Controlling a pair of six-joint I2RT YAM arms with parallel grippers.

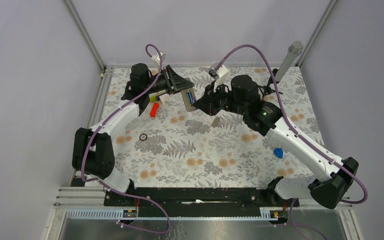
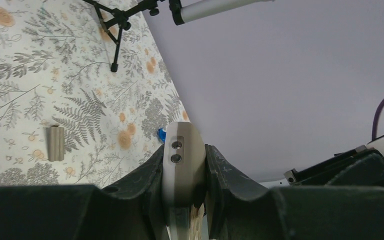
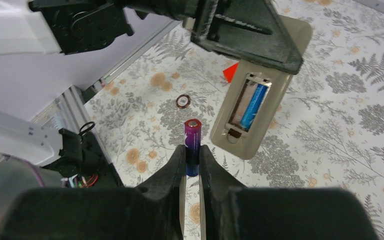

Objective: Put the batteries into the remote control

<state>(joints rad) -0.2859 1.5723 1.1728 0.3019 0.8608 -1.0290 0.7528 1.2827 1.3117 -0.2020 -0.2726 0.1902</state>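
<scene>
My left gripper (image 1: 182,90) is shut on the remote control (image 1: 188,99) and holds it above the table at the back centre, grey-tan back and open battery recess towards the right arm. In the left wrist view the remote's end (image 2: 182,160) sits clamped between the fingers. In the right wrist view the remote (image 3: 260,100) has one blue battery (image 3: 254,106) in the right slot of the recess; the left slot is bare. My right gripper (image 3: 192,155) is shut on the second battery (image 3: 192,145), which points sideways, just right of the remote. The right gripper (image 1: 200,101) is close beside the remote.
A flat grey cover piece (image 2: 56,143) lies on the floral mat, also under the right arm (image 1: 216,121). An orange-red block (image 1: 154,109), a small dark ring (image 1: 143,137) and a bright-blue lumpy object (image 1: 278,152) lie on the mat. A tripod (image 2: 115,22) stands at the back right.
</scene>
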